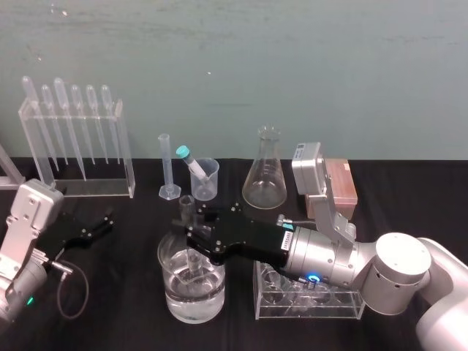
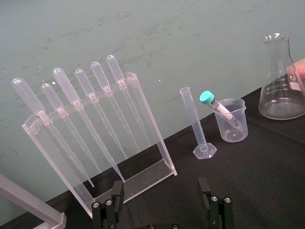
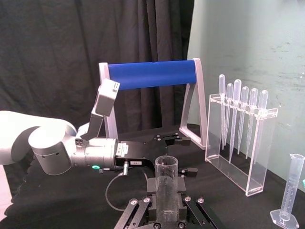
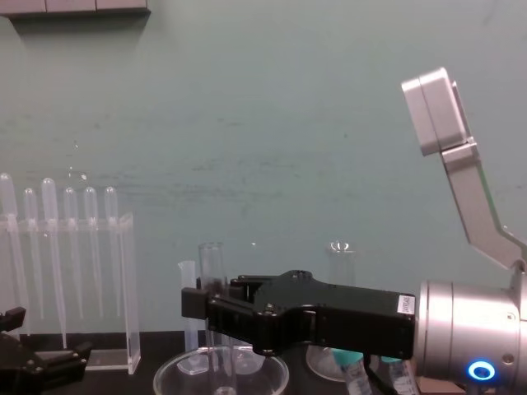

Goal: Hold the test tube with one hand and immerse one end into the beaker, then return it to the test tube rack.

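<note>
The right gripper (image 1: 191, 238) squeezes the test tube (image 1: 187, 207), standing straight up in the beaker (image 1: 170, 292) at lower middle, the clear test tube rack (image 1: 342, 186) sits at lower right, and the left gripper (image 2: 162, 193) rests wide apart.

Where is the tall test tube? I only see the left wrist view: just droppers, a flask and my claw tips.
Observer: The right claw grips the test tube upright, above the beaker.
Operator: Is its bottom inside yet?
Observer: Yes, the lower end is below the beaker's rim. I can't tell whether it touches the water.
Operator: Is my left claw close to it?
Observer: No, the left claw sits open and low at the robot's left, apart from the beaker, in front of the dropper stand.
</note>
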